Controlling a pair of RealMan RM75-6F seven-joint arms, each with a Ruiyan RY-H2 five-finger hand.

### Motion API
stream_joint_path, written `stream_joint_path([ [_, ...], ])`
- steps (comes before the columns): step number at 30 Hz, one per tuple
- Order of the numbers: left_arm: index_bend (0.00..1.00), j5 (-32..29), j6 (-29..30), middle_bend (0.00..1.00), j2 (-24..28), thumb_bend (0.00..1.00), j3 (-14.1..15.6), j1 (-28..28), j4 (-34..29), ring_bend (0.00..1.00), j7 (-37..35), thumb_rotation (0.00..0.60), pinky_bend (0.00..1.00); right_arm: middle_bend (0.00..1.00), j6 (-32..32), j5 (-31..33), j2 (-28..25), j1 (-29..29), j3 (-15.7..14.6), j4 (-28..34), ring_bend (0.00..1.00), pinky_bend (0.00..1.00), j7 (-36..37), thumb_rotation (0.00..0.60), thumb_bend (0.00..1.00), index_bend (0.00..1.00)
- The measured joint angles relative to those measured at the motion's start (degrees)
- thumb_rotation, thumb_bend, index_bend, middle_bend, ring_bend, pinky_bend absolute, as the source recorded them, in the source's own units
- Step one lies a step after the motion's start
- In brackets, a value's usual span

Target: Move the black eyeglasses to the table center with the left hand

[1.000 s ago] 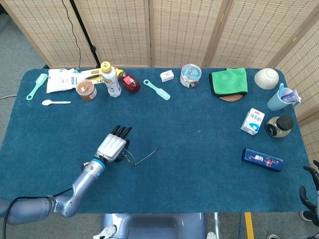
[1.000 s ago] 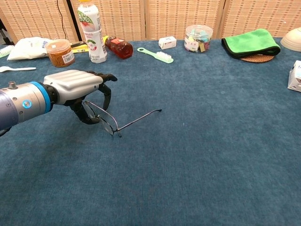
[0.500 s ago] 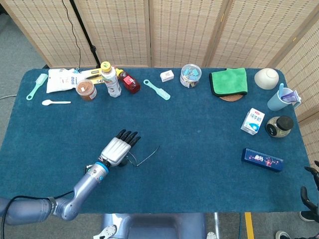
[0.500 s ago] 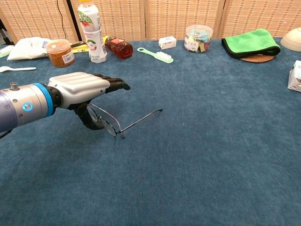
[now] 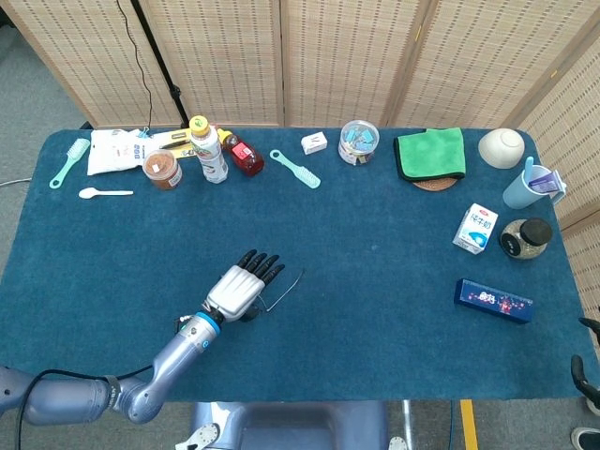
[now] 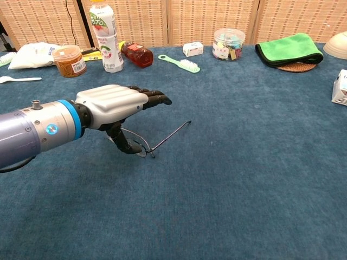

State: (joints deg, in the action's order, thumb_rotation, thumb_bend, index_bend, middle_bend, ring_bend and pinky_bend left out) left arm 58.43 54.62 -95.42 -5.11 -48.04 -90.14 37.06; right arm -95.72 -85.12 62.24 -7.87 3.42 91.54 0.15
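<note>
Left hand [image 6: 116,103] low over the table [image 5: 394,300], palm down, its dark fingers [image 6: 154,98] stretched forward close together, the thumb hooked beneath against the frame of the eyeglasses [image 6: 154,142]. The eyeglasses lie left of the table middle, mostly hidden under the hand in the head view [image 5: 281,291]; one thin temple arm sticks out to the right with its tip raised off the cloth. Whether the frame is truly pinched or only nudged by the thumb cannot be told. The right hand shows only as dark fingertips [image 5: 589,361] at the lower right edge; its state cannot be told. Likely hazards: a one-point hold on so thin a wire frame may let it pivot or slip free; the lenses may drag and catch on the cloth; downward pressure could bend the frame.
</note>
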Motion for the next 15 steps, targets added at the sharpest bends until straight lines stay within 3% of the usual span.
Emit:
stream_joint_path([
  [15, 0.05, -6.5, -0.4, 0.0, -8.1, 0.23, -5.7, -5.3, 5.0, 0.0, 3.3, 0.554, 0.0, 0.13, -0.1, 0.0, 0.0, -0.2, 0.1, 0.1, 0.13, 0.17, -0.1, 0.6, 0.48, 0.24],
])
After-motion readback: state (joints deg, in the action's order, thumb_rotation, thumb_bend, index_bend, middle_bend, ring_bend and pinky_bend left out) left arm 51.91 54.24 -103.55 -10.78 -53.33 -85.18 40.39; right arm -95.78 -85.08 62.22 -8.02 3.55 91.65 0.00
